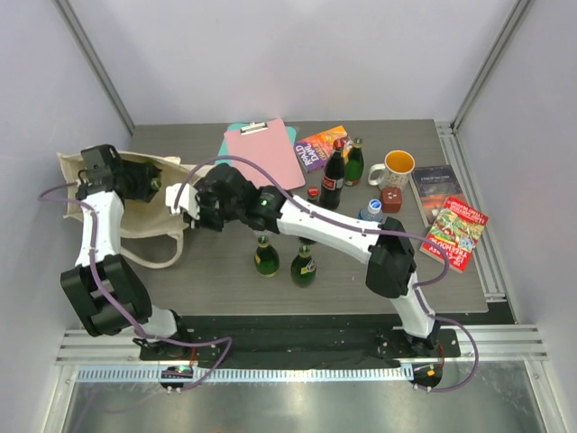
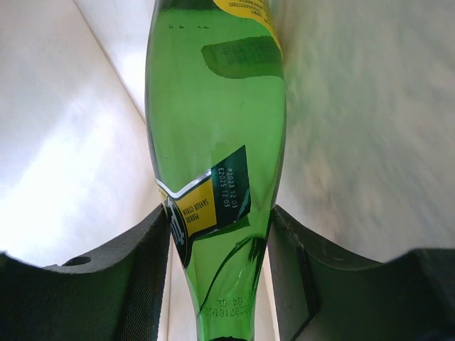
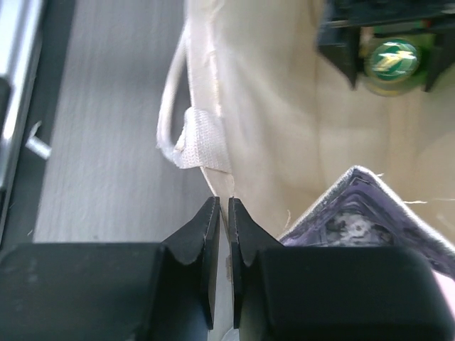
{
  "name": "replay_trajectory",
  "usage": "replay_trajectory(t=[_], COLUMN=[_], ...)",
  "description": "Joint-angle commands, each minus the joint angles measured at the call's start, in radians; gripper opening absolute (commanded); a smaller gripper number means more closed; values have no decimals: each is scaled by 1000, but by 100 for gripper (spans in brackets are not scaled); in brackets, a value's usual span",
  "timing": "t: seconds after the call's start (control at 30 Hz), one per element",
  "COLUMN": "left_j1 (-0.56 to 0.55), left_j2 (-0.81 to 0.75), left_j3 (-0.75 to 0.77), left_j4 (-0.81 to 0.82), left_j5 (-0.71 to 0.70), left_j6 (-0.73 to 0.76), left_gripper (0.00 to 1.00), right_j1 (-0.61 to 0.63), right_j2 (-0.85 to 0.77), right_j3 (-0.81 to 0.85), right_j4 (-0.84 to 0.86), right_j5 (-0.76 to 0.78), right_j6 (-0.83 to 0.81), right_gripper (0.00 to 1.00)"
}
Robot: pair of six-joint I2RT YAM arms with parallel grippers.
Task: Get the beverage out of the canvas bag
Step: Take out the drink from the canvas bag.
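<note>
Where the bag lies: the canvas bag (image 1: 160,236) is on its side at the left end of the surface (image 1: 225,280), with its mouth turned toward the middle.
In the bag: a green glass bottle (image 2: 213,128) with a yellow and dark green label sits just inside the mouth, with cream cloth on both sides of it. Its cap (image 3: 390,60) faces outward.
Left pincer (image 2: 219,217): reaches into the bag's mouth and is clenched on the green glass bottle where the body narrows toward the neck, a pad pressed to each side.
Right pincer (image 3: 220,207): is clenched on the cloth rim of the bag's mouth, just below the sewn end of a handle (image 3: 202,138). Its jaws are almost together, with only fabric between them.
Bag corner: a fold (image 3: 355,224) beside the right pincer shows a greyish print.
Front of the surface: a dark green bottle (image 1: 266,256) and a yellow-labelled bottle (image 1: 304,267) stand upright just beside each other.
Farther back: a cola bottle (image 1: 333,183) and a slim green bottle (image 1: 354,162) stand side by side. A blue-capped clear bottle (image 1: 372,213) is near them.
Mug (image 1: 397,169): white outside and orange inside, upright. I cannot tell what it holds.
Flat things: a pink clipboard (image 1: 261,149) lies at the back. A red book (image 1: 455,233) lies at the right.
</note>
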Motion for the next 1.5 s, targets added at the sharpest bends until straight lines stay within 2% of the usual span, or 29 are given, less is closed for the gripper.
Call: replay_trajectory(t=[0.0, 0.37, 0.7, 0.93, 1.47], left_j1=[6, 6, -7, -17, -17], left_j2=[-89, -184, -227, -270, -391], left_j3=[81, 66, 118, 144, 166], left_j4=[179, 189, 184, 169, 75], left_j5=[67, 100, 131, 160, 241], left_j6=[-61, -130, -176, -186, -189], left_gripper=[0, 0, 0, 0, 0], right_j1=[-46, -93, -116, -140, -211], right_j2=[33, 74, 71, 20, -65], right_j3=[121, 209, 258, 292, 286], right_j4=[57, 103, 135, 131, 88], right_j5=[45, 47, 44, -17, -223], right_j6=[90, 144, 187, 212, 333], right_gripper=[16, 22, 50, 64, 69])
